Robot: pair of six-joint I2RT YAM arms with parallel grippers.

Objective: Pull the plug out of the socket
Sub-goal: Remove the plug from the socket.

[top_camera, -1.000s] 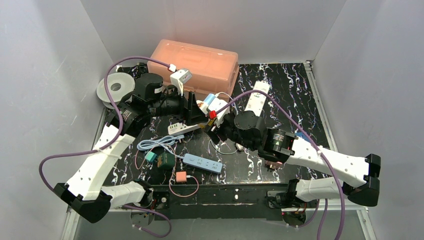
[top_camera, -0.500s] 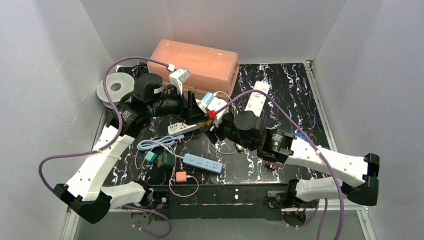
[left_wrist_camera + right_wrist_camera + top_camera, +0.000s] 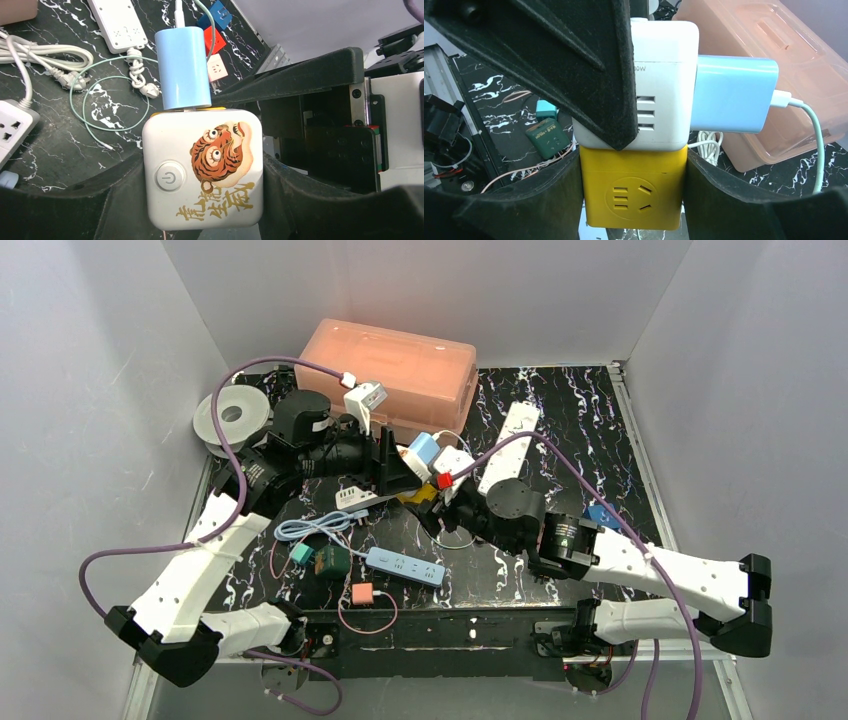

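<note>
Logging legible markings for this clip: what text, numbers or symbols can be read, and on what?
"00W", its start hidden: white side of the socket cube.
Power symbol: round button on that cube.
Gold Chinese characters under the tiger picture: too stylised to read surely.
Green adapter label: too small.

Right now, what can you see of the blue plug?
The plug is a pale-blue, rounded block, smooth plastic by its look, with a white connector and thin greenish cable leaving its outer end. It sits plugged into one side of the white-and-yellow socket, held above the table. The left hand and right hand grip the socket; neither touches the plug.
</note>
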